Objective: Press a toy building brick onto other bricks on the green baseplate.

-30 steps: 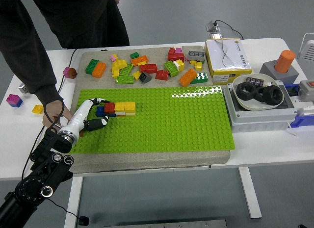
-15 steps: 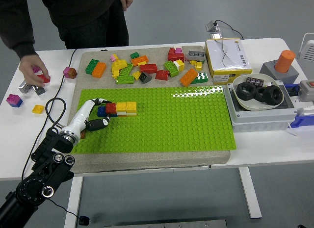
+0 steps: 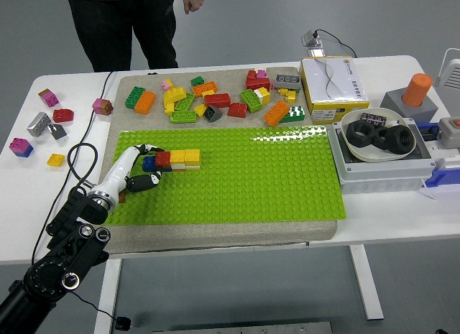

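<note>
Now the person's hand has left the worktop's far-left corner; a red brick (image 3: pixel 63 116) and a pink-topped one (image 3: pixel 49 97) lie there by the grey piece (image 3: pixel 39 123). Unchanged, the left hand (image 3: pixel 136 165) rests on the green baseplate (image 3: pixel 237 176) near its left edge, fingers loosely spread, fingertips touching the blue brick (image 3: pixel 148 162) beside the red-and-yellow stack (image 3: pixel 177 159).

The left arm (image 3: pixel 61 258) is black and jointed with round silver fittings; its left hand (image 3: pixel 133 169) looks white, fingertips seemingly black.
</note>
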`<act>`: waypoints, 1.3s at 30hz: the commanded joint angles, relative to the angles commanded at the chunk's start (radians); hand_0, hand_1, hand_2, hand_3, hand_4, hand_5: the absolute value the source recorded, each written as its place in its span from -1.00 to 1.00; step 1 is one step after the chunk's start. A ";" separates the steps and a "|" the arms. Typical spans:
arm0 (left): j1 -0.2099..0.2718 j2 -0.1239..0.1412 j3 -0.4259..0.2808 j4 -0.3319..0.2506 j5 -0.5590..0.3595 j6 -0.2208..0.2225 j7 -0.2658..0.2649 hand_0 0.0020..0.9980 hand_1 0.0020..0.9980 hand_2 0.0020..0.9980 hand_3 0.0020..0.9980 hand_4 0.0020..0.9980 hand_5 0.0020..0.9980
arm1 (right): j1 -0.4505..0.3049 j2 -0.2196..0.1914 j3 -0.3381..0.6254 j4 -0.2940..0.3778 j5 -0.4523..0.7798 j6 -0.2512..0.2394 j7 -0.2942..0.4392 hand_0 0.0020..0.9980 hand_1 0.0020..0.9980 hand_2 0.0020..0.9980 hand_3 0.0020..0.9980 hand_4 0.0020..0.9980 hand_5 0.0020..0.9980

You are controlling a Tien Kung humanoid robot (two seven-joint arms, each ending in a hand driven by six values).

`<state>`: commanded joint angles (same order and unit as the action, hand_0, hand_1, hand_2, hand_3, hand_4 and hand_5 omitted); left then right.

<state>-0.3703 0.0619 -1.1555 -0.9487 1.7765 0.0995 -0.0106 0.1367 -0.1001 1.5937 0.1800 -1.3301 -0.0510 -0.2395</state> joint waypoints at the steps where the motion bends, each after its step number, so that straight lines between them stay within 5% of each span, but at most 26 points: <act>1: 0.000 0.000 0.000 0.000 0.001 -0.001 0.002 0.99 0.85 0.79 0.61 0.15 -1.00 | 0.000 0.000 0.000 0.000 -0.001 0.000 0.000 0.16 0.15 0.27 0.29 0.29 0.54; 39: -0.014 -0.016 -0.009 -0.001 0.009 0.006 0.005 0.98 0.85 0.79 0.63 0.23 -1.00 | 0.002 -0.002 -0.002 0.000 -0.008 0.005 -0.003 0.16 0.15 0.28 0.29 0.29 0.55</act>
<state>-0.3839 0.0462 -1.1642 -0.9494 1.7856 0.1057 -0.0052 0.1382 -0.1022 1.5914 0.1800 -1.3376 -0.0461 -0.2422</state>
